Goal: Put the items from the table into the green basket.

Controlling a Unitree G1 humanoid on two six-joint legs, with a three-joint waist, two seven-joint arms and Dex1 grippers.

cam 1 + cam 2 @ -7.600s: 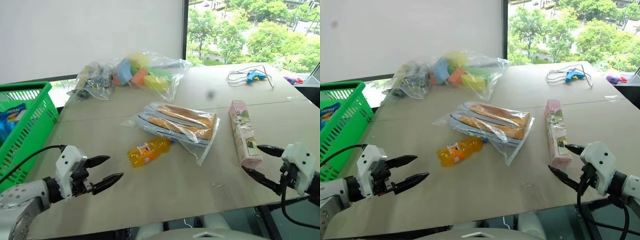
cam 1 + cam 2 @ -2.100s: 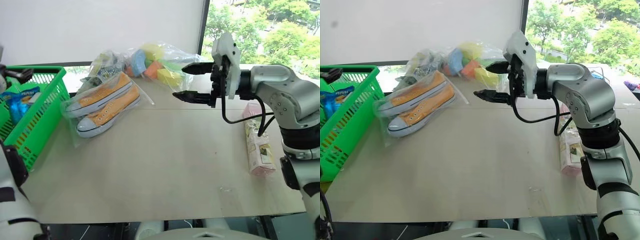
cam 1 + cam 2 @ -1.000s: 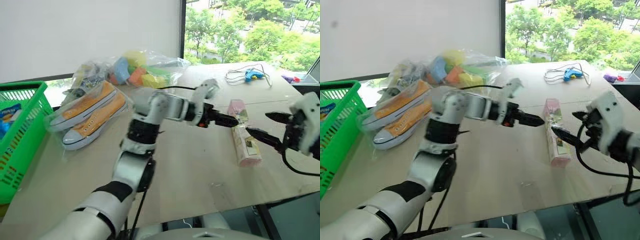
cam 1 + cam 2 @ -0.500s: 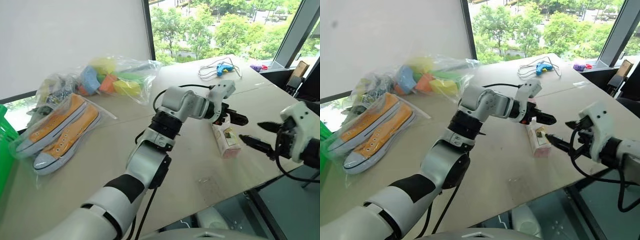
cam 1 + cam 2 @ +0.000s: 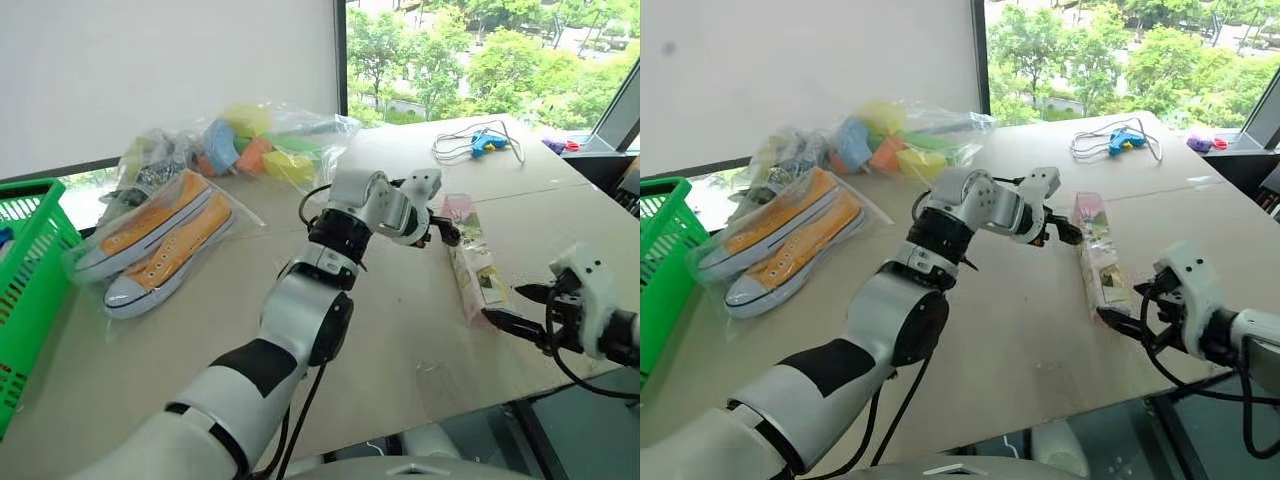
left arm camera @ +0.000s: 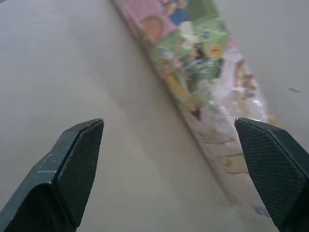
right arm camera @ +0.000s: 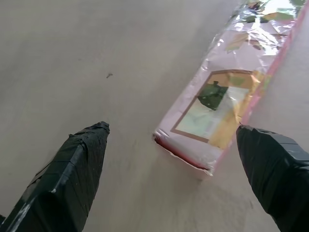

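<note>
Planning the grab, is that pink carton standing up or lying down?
Lying down: the pink carton rests lengthwise, flat on the table.

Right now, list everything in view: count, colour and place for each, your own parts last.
Table: one, pale beige, under everything.
Basket: one, bright green, at the table's left edge.
Sneakers: one pair, orange with white soles, in a clear bag, on the left of the table near the basket.
Foam blocks: several, mixed colours, in clear bags, at the far side of the table.
Carton: one, pink, lying flat on the right of the table.
Glue gun: one, blue, with a white cord, at the far right.
Left gripper: jaws open, at the carton's far end.
Right gripper: jaws open, at the carton's near end.
</note>
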